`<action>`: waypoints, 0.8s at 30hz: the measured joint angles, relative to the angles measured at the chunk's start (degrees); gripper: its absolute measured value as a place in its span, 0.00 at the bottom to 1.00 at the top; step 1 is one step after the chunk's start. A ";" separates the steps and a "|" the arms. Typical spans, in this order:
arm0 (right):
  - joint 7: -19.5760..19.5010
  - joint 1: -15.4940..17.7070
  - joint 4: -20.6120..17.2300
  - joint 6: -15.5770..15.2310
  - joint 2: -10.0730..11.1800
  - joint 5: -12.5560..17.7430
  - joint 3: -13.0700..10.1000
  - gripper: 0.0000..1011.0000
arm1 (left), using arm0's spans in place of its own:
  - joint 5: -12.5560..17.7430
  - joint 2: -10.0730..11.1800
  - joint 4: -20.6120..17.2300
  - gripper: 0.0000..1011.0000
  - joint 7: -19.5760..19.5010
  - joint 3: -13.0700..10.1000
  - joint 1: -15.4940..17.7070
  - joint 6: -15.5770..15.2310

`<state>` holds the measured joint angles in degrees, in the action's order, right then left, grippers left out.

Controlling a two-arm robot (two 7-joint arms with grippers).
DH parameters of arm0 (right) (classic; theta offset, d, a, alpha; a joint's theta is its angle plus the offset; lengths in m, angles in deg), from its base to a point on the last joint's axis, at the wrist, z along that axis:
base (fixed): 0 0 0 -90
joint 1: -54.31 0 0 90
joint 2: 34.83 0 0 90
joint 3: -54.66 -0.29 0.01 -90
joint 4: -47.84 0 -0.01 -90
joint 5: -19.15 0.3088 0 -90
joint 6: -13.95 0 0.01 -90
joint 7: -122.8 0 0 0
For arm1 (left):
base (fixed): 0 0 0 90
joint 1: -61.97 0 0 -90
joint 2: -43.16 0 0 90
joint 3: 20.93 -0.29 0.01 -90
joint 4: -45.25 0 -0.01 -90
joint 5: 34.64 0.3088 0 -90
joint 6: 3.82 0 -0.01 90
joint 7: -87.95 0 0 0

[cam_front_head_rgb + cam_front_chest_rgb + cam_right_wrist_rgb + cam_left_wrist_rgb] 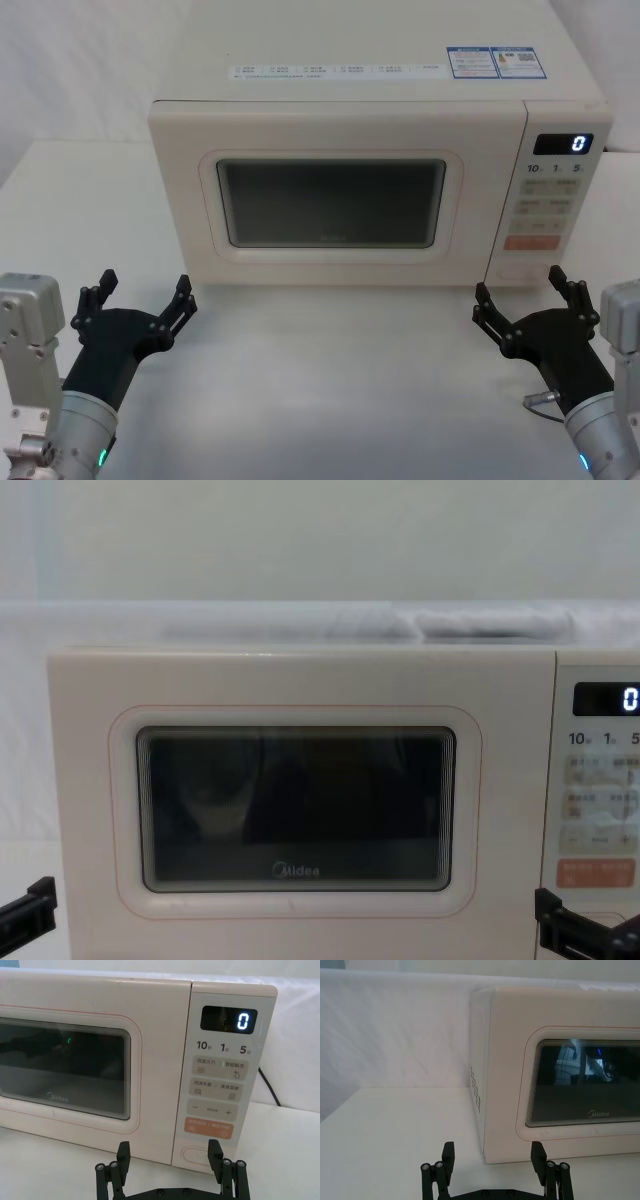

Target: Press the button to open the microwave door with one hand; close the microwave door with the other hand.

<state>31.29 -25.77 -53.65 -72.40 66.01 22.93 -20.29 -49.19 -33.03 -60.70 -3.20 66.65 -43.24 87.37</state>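
We hold both end effectors, left (143, 297) and right (521, 294), open before the shut door (330, 200); button (198, 1154) untouched.

Head view looked down from above at the whole cream boxy microwave (370, 190) on the white tabletop (330, 380). Chest view sat low and close, facing its dark-windowed cream door (295, 810) straight on. Left wrist view faced the door's left corner; right wrist view faced the pale control panel (222, 1085). All shared the door.
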 joint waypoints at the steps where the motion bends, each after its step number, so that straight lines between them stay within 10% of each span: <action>1: 0.00 0.00 0.00 0.00 0.00 0.00 0.00 0.99 | 0.00 0.00 0.00 0.99 0.00 0.00 0.00 0.00; 24: 0.00 0.00 0.00 0.00 0.00 0.00 0.00 0.95 | 0.00 0.00 0.00 0.99 0.00 0.00 0.00 0.00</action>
<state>31.29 -25.77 -53.65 -72.41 66.01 22.93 -20.29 -49.19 -33.03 -60.70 -3.19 66.65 -43.24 87.37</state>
